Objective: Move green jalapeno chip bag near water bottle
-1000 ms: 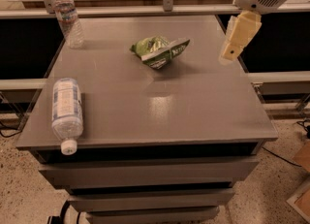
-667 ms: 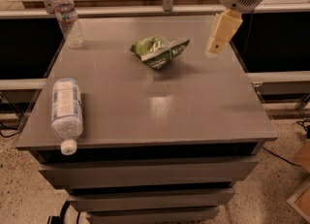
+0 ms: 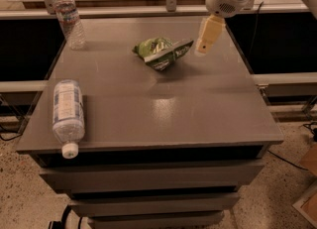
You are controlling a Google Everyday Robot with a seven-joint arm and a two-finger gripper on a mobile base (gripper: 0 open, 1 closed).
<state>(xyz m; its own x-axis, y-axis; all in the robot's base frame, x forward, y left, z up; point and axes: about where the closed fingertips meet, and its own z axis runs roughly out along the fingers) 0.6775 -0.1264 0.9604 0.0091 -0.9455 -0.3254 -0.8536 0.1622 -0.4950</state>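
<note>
Over the far right part of a grey table (image 3: 208, 119), the robot's gripper (image 3: 203, 43) hangs pointing down; whether it is open or closed cannot be told. Just beside it, toward picture-left and not touching it, the crumpled chip bag (image 3: 162, 53) lies on the tabletop. Well beyond the bag, at the far left corner, the water bottle (image 3: 69, 19) stands upright. A second bottle (image 3: 68, 114), white-capped, lies on its side near the front left edge, farthest from the gripper.
</note>
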